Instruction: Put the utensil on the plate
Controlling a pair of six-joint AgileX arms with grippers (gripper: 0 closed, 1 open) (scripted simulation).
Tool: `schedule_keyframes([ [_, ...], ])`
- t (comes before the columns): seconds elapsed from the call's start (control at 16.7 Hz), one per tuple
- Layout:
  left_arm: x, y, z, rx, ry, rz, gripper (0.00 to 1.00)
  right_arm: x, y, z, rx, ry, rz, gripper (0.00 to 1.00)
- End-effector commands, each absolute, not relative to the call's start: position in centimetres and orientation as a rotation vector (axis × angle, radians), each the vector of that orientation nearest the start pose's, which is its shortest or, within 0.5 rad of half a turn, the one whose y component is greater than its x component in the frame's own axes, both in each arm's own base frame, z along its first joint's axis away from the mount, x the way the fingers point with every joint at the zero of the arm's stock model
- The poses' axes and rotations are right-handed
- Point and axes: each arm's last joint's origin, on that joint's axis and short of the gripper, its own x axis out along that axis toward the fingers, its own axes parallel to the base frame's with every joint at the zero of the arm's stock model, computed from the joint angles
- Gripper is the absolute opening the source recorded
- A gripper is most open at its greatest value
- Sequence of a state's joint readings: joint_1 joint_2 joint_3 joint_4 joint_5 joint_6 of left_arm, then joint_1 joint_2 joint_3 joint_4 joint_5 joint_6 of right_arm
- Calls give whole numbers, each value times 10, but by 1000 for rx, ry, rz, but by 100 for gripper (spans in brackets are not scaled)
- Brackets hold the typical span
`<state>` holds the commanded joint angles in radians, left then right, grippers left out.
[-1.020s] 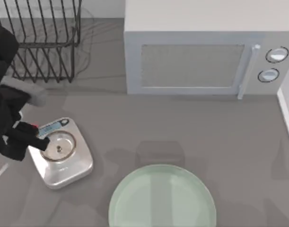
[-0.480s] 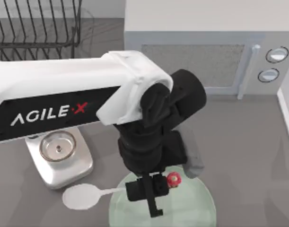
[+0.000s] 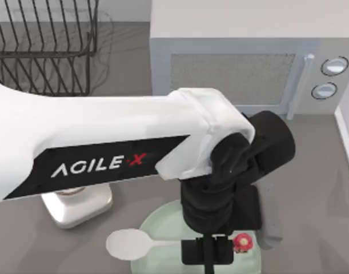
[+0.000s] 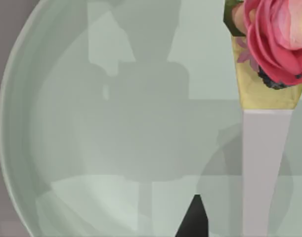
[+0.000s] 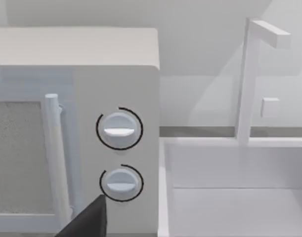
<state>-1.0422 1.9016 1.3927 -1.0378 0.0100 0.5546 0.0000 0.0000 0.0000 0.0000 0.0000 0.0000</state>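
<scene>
The slim, rigid, light white spoon [image 3: 141, 244] is held by its handle in the closed left tool [image 3: 207, 255] over the pale mint-green glassy plate [image 3: 163, 220], bowl toward nine o'clock.

The wordmark "AGILE·X" is printed in white, with a red dot and X, on the black panel of the left arm [image 3: 105, 154].

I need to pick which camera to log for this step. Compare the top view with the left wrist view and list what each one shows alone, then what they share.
Top view alone: the white microwave, black wire dish rack, steel kitchen scale, and the plain white spoon's oval bowl hanging past the plate's left edge. Left wrist view alone: close detail of a pink flower ornament on a gold mount at the handle's end. Both share the large pale mint-green glassy plate, the spoon's handle over it, and the left hand.
</scene>
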Motion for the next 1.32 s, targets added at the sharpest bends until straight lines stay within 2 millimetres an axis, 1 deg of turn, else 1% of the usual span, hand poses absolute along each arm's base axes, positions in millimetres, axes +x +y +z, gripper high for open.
schedule_keyframes([
  [0.6, 186, -306, 180, 1170, 1175, -1219, 0, 106, -1, 160, 0, 0, 0, 100],
  [1.32, 182, -307, 170, 1124, 1177, -1279, 0, 106, -1, 160, 0, 0, 0, 100],
])
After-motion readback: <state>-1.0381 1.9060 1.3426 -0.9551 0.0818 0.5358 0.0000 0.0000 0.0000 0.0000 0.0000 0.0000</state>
